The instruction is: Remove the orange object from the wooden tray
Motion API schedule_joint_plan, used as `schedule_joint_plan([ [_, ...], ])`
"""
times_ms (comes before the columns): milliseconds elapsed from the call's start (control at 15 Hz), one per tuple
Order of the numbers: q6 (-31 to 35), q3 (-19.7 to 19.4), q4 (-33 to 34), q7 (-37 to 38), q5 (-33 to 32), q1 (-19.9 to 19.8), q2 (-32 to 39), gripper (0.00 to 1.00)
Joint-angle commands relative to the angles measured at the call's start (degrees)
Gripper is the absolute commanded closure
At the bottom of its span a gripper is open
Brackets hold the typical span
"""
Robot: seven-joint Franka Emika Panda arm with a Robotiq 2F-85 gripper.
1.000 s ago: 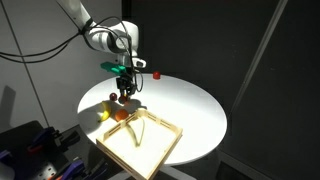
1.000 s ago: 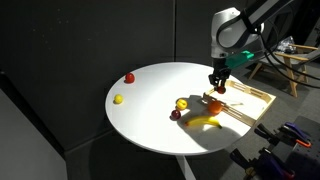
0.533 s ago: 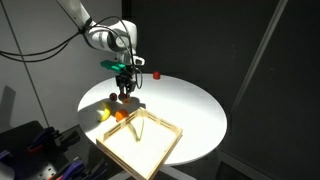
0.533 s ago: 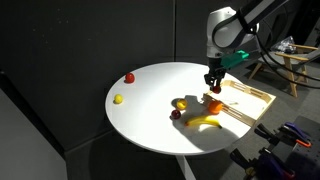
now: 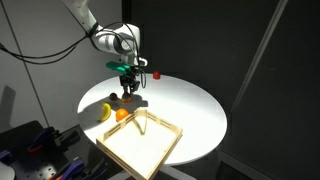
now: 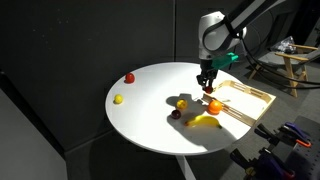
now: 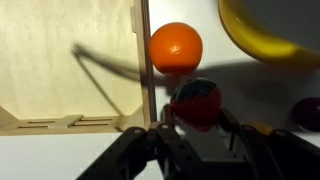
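Observation:
My gripper point(image 7: 197, 128) is shut on the orange object, a small reddish-orange round piece with a green part on top. In both exterior views the gripper point(image 5: 127, 93) point(image 6: 205, 87) hangs over the white table just outside the wooden tray's corner. The wooden tray point(image 7: 70, 60) point(image 5: 150, 150) point(image 6: 248, 100) is pale wood with low rims, and the visible part of its bottom is bare. The held piece is past the tray's rim, on the table side.
A plain orange ball point(image 7: 175, 47) point(image 5: 122, 114) point(image 6: 214, 106) lies against the tray's outer rim. A banana point(image 7: 265, 25) point(image 6: 207, 121) point(image 5: 104, 112), a dark round piece point(image 7: 308, 112) point(image 6: 175, 114) and a yellow piece point(image 6: 182, 103) lie close by. A red ball point(image 6: 129, 77) point(image 5: 157, 72) and a yellow ball point(image 6: 118, 99) lie farther off.
My gripper has moved with the reddish-orange piece toward the tray's corner, over the table. The other objects have not moved.

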Motion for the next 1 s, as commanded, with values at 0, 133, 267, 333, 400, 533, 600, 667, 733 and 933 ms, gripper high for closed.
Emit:
schedule_joint_plan([
  [0,0.4,-0.1,4.0,-0.2,0.9,0.1,3.6,0.78],
  [133,1.0,-0.2,5.0,-0.4,1.0,0.0,5.0,0.78],
  [267,1.6,-0.2,5.5,-0.7,1.1,-0.1,6.1,0.78],
  [333,1.9,-0.2,5.7,-0.8,1.2,-0.2,6.6,0.78],
  [400,2.3,-0.2,5.8,-1.0,1.2,-0.3,7.1,0.78],
  [533,3.0,-0.3,5.9,-1.2,1.3,-0.5,8.1,0.78],
  [600,3.4,-0.4,5.8,-1.3,1.3,-0.6,8.6,0.78],
  [667,3.5,-0.5,5.8,-1.3,1.3,-0.7,9.0,0.78],
  [733,3.6,-0.6,5.7,-1.3,1.3,-0.8,9.4,0.78],
  [933,3.6,-0.6,5.7,-1.4,1.5,-0.9,10.1,0.78],
])
